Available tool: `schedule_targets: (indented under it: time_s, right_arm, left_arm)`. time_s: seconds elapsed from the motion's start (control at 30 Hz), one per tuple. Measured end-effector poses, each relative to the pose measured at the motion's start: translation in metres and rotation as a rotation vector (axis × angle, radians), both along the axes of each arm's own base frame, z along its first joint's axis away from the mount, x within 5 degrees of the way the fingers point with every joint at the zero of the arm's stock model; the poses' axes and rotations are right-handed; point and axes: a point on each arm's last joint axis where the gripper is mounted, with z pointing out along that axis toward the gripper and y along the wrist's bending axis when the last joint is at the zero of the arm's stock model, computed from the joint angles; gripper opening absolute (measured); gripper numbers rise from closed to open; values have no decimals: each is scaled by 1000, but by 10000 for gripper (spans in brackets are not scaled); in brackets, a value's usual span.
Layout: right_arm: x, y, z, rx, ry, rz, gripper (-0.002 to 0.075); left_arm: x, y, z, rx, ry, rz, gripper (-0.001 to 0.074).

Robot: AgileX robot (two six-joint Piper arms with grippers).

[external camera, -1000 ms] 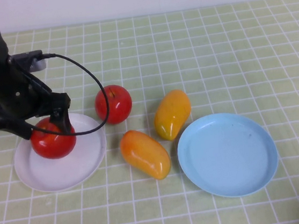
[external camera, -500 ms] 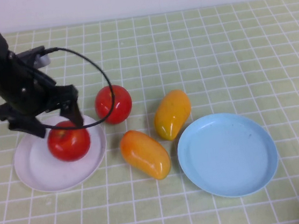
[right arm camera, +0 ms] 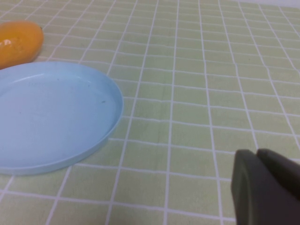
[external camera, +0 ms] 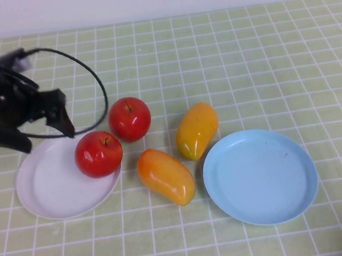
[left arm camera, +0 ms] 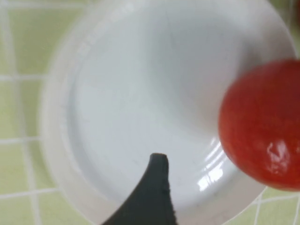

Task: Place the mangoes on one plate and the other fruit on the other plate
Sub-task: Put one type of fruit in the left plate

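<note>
Across the checked table (external camera: 261, 50): two plates, four fruits, left arm over the white plate.
Blue plate (external camera: 260, 176) sits empty toward the right edge; white plate (external camera: 48, 191) carries one apple (external camera: 98, 153) on its right rim, second apple (external camera: 129, 118) just beside. Both mangoes (external camera: 197, 130) (external camera: 166, 175) lie between plates. Left gripper (external camera: 32, 132) hangs open-jawed, holding nothing. Right gripper (right arm camera: 262, 187): low beside the blue plate, jaws together.

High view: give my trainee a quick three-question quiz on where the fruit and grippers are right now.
1. True or false: both mangoes lie on the blue plate.
2. How many apples are on the white plate?
3. Which gripper is above the white plate: A left, B right?

Key:
1. False; the orange mango and yellow mango lie on the table.
2. One, at its rim; the other apple is off it.
3. A; the left gripper is open, the right gripper sits near the blue plate.
</note>
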Motion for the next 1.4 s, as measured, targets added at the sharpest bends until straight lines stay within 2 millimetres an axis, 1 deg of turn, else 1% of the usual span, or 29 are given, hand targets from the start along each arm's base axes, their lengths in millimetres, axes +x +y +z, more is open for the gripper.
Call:
schedule_targets:
  time_s: [0.07, 0.13, 0.2, 0.23, 0.3, 0.33, 0.4, 0.5, 0.63, 0.77, 0.9, 1.0, 1.23, 1.4]
  right_arm:
    - [0, 0, 0, 0, 0, 0, -15]
    - [0, 0, 0, 0, 0, 0, -16]
    - [0, 0, 0, 0, 0, 0, -16]
    - [0, 0, 0, 0, 0, 0, -16]
    - [0, 0, 0, 0, 0, 0, -16]
    - [0, 0, 0, 0, 0, 0, -16]
    - [0, 0, 0, 0, 0, 0, -16]
    - [0, 0, 0, 0, 0, 0, -15]
    - [0, 0, 0, 0, 0, 0, -16]
    - [0, 0, 0, 0, 0, 0, -16]
    - [0, 0, 0, 0, 0, 0, -16]
    - [0, 0, 0, 0, 0, 0, -15]
    - [0, 0, 0, 0, 0, 0, -16]
    - [0, 0, 0, 0, 0, 0, -16]
  left_arm:
    - [0, 4, 16, 4, -53, 5, 666]
    - [-1, 2, 36, 0, -123, -27, 666]
    - [-1, -9, 52, 2, -189, -102, 666]
    - [-1, -18, 57, 0, -219, -157, 666]
    - [-1, -36, 59, 0, -259, -275, 666]
    - [-1, -49, 59, -4, -284, -347, 666]
    - [2, -69, 54, -4, -332, -474, 666]
    - [10, -91, 47, 6, -395, -607, 666]
    - [22, -111, 39, 13, -432, -685, 666]
    - [33, -125, 22, 59, -417, -736, 666]
    - [38, -126, 7, 146, -384, -777, 666]
    - [41, -125, 3, 170, -384, -781, 666]
    - [45, -126, -2, 178, -400, -776, 666]
    - [49, -128, -16, 179, -371, -780, 666]
